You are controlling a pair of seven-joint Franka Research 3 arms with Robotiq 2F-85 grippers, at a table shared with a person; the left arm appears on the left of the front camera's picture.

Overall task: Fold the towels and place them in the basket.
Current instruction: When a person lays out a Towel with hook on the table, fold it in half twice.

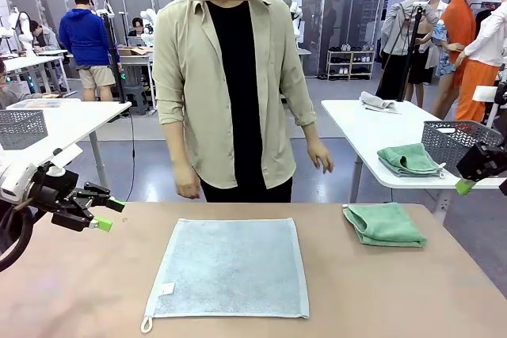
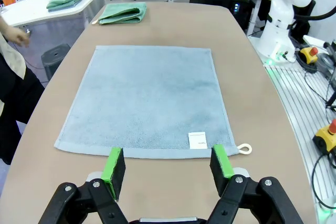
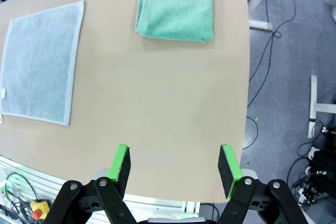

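A pale grey-blue towel [image 1: 230, 267] [image 2: 147, 98] [image 3: 42, 61] lies spread flat in the middle of the brown table. A mint green towel [image 1: 384, 223] [image 2: 123, 13] [image 3: 176, 8] sits folded at the far right of the table. My left gripper [image 1: 109, 214] [image 2: 169, 163] hovers open off the towel's left edge, holding nothing. At the right side, above the table's edge, my right gripper [image 1: 477, 181] [image 3: 176, 163] is open and empty. The basket is on the side table at right.
A person [image 1: 234, 85] stands at the far edge, hands hanging at their sides. A white side table [image 1: 372, 128] at right carries another folded green towel [image 1: 408, 158] and a light grey perforated basket [image 1: 459, 140]. A similar basket [image 1: 20, 128] is at left.
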